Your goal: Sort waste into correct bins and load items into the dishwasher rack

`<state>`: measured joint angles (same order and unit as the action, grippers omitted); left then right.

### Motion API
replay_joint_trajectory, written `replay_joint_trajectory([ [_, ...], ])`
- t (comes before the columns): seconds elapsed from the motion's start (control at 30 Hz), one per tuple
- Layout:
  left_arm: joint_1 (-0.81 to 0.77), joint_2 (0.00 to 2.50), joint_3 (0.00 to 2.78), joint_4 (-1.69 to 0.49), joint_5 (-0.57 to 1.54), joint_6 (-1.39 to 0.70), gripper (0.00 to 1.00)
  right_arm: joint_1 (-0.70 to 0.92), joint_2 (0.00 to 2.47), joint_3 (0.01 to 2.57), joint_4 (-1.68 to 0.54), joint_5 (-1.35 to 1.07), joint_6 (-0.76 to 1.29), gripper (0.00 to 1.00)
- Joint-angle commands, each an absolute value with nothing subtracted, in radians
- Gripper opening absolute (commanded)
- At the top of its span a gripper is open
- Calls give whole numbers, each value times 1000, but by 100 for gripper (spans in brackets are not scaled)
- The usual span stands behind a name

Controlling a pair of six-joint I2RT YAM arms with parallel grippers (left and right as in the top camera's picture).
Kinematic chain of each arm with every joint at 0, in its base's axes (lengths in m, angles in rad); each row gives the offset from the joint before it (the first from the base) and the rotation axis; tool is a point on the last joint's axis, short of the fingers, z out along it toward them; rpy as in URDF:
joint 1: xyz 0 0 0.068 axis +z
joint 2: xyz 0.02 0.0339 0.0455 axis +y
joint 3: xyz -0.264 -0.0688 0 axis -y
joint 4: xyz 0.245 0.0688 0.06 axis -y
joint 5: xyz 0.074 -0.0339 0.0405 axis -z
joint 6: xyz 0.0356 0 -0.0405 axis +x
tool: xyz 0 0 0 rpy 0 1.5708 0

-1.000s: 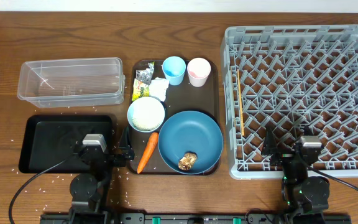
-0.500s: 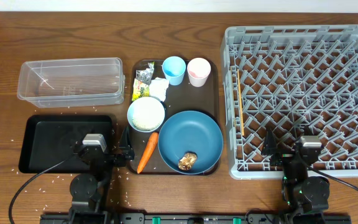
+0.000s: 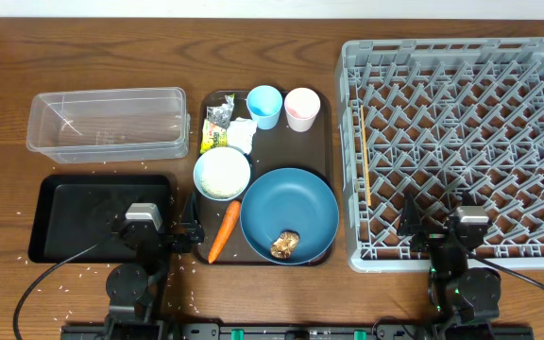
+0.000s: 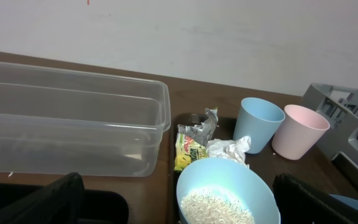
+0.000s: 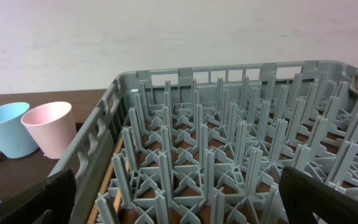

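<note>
The grey dishwasher rack [image 3: 461, 142] fills the right side. A blue plate [image 3: 289, 210] holds a brown food lump [image 3: 285, 244]. Beside it lie an orange carrot [image 3: 225, 229] and a bowl [image 3: 222, 173] of white rice [image 4: 215, 205]. Behind them are wrappers [image 3: 217, 127], white tissue [image 3: 242, 135], a blue cup [image 3: 264, 106] and a pink cup [image 3: 302, 108]. The clear box [image 3: 107, 121] and black tray [image 3: 102, 217] are at the left. My left gripper [image 3: 157, 231] [image 4: 179, 208] is open near the bowl. My right gripper [image 3: 451, 236] [image 5: 185, 199] is open over the rack's [image 5: 229, 155] near edge. Neither holds anything.
The dishes and waste sit on a brown serving tray [image 3: 321, 142]. A thin wooden stick [image 3: 365, 156] lies inside the rack along its left wall. Loose rice grains [image 3: 64, 274] dot the table in front of the black tray. A pale wall stands behind the table.
</note>
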<state>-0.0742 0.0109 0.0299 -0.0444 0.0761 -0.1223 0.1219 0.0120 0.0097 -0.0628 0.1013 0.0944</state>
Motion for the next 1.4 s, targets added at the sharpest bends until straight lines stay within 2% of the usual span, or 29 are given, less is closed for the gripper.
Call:
replay_joint_trajectory([
  [0.0, -78, 4, 4, -60, 86, -105, 98, 115, 11, 6, -64, 97, 99, 99],
  [0.47, -78, 4, 4, -60, 86, -105, 98, 115, 11, 6, -64, 97, 99, 99],
  [0.63, -78, 4, 4, 13, 89, -113, 98, 115, 11, 6, -63, 97, 99, 99],
  [0.87, -78, 4, 4, 13, 288, -140, 98, 116, 11, 6, -31, 88, 114, 99],
  [1.07, -78, 4, 23, 13, 382, -214, 98, 115, 11, 7, 42, -117, 279, 99],
  [1.23, -78, 10, 119, 10, 393, -234, 98, 115, 15, 63, -17, -179, 361, 99],
  [1.37, -78, 78, 229, -21, 366, -234, 98, 116, 56, 190, -178, -189, 369, 99],
])
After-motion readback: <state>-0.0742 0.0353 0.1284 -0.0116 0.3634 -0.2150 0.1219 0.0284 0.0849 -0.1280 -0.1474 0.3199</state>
